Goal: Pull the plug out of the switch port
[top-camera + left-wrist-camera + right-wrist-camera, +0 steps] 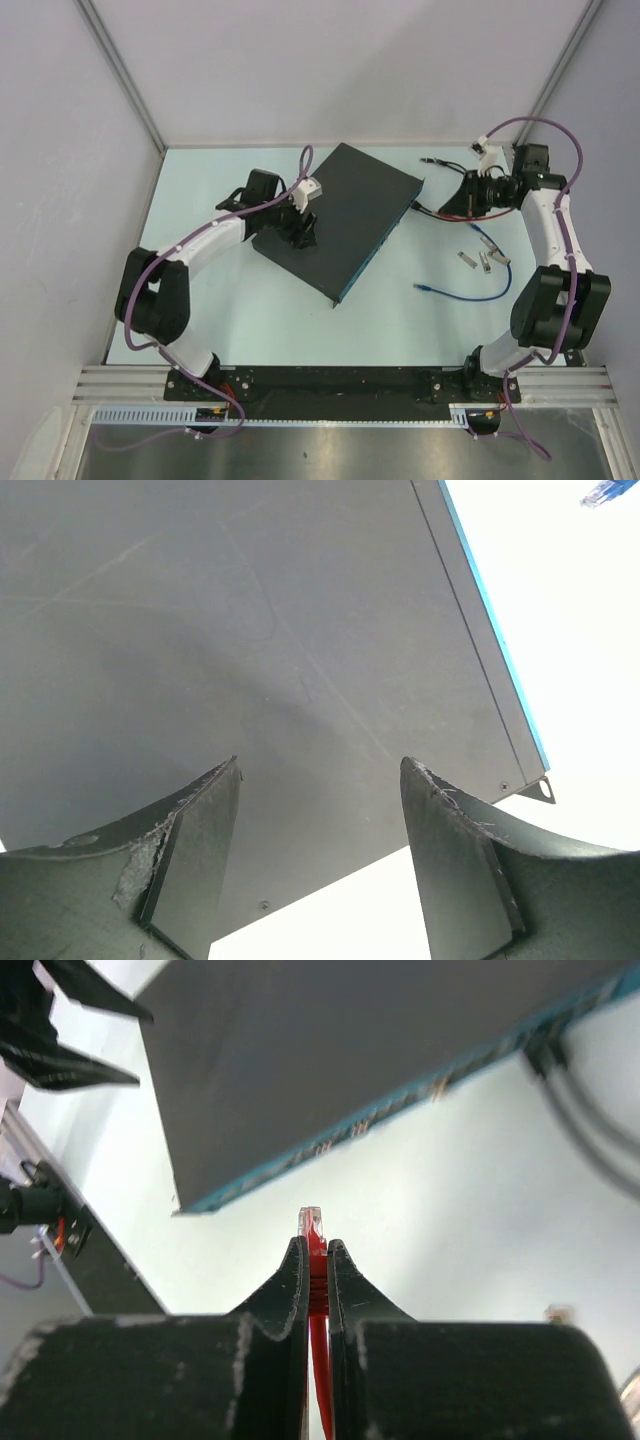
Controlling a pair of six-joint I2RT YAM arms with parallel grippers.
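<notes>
Ports [365, 1125] on the switch [330, 1050] are badly blurred.

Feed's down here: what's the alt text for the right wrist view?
The right tool is shut on a red cable just behind its clear plug, which is apart from the switch. The switch's blue port edge runs diagonally above, with pale table between.

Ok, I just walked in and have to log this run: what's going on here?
Two robot arms are working on a flat dark-grey switch. The left tool is open above the switch's top and grips nothing. The right tool is shut on a red cable. The cable's clear plug is out of any port, with a gap between it and the switch's blue edge.
</notes>
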